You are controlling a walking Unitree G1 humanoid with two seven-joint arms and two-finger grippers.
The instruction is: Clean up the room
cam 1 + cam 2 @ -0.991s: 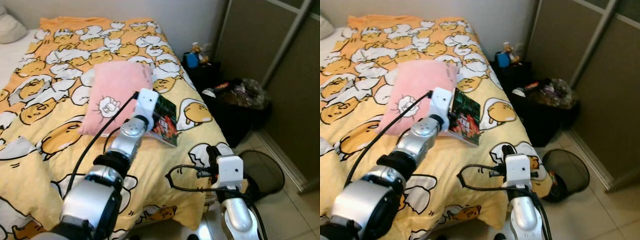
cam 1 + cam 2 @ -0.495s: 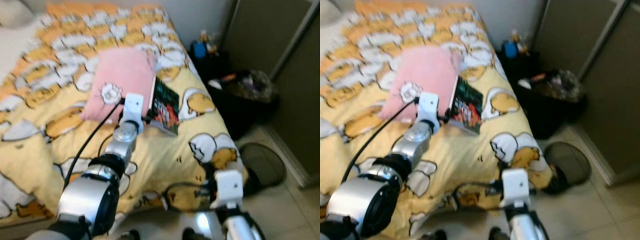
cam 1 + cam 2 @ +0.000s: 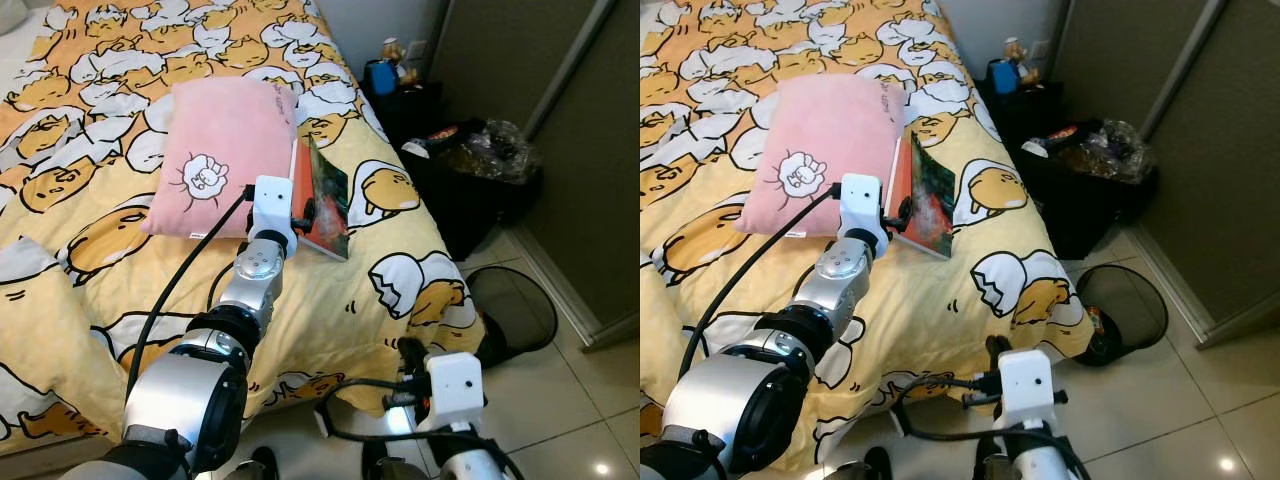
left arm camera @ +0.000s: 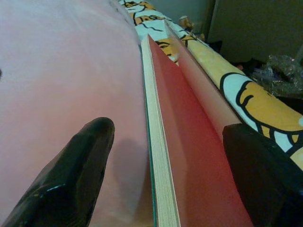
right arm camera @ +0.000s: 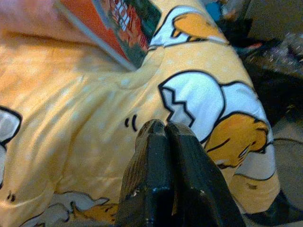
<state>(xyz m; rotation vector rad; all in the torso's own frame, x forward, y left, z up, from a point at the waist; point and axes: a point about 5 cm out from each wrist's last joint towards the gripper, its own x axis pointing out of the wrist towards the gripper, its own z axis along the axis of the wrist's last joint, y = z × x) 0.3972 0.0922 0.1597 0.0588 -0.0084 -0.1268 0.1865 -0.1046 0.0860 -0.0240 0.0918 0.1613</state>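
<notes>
The bed [image 3: 120, 290] takes up most of what I see, covered in a yellow quilt printed with cartoon eggs. On it lies a pink pillow [image 3: 222, 150], and just beside the pillow's right edge, touching it, lies a book [image 3: 325, 195] with a dark picture cover, tilted with its near cover lifted so the red inside shows. Off the bed's far corner stands a dark side table [image 3: 400, 105] with small things on it, a black bin [image 3: 480, 195] heaped with crinkled bags, and a wire basket [image 3: 520, 310] on the tiled floor.

My left gripper [image 4: 161, 175] is stretched out over the quilt at the book. Its fingers [image 4: 71, 175] stand wide apart, one against the pillow side and one beyond the red cover, with the page block between them; they are not yet closed on it. My right gripper [image 5: 163, 175] hangs low at the bed's foot, its fingers pressed together and holding nothing.

I judge the step in hand to be picking up the book. Next I should close on the open page edge, taking both covers so it does not flop open, then lift clear of the pillow.
</notes>
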